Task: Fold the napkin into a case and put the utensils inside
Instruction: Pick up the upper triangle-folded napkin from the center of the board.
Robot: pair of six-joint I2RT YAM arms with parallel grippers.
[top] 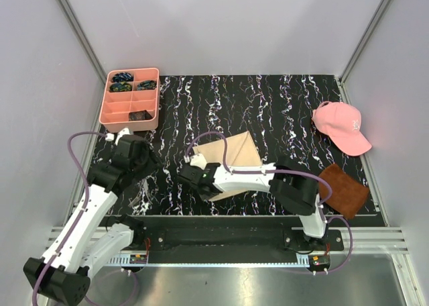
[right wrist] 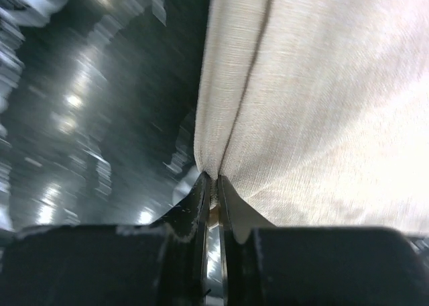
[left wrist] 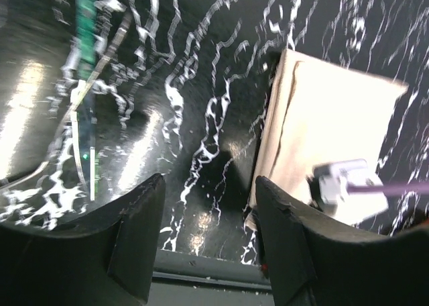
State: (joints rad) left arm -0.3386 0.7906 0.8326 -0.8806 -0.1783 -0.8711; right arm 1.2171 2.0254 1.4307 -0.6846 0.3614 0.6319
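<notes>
The beige napkin [top: 236, 153] lies partly folded on the black marbled table, near the front middle. My right gripper [top: 196, 177] reaches left across it and is shut on the napkin's left edge; in the right wrist view the cloth [right wrist: 322, 91] is pinched between the closed jaws [right wrist: 214, 182]. My left gripper [top: 144, 162] is open and empty, left of the napkin; the left wrist view shows its jaws [left wrist: 209, 185] wide apart over bare table, the napkin [left wrist: 328, 125] to the right. Slim silvery utensils [left wrist: 82, 145] show blurred at the left of that view.
A pink compartment tray [top: 153, 98] with small dark blue-green items stands at the back left. A pink cap [top: 342, 126] lies at the right, and a dark brown square [top: 343, 190] at the front right. The table's front rail [left wrist: 201, 279] is just below the left gripper.
</notes>
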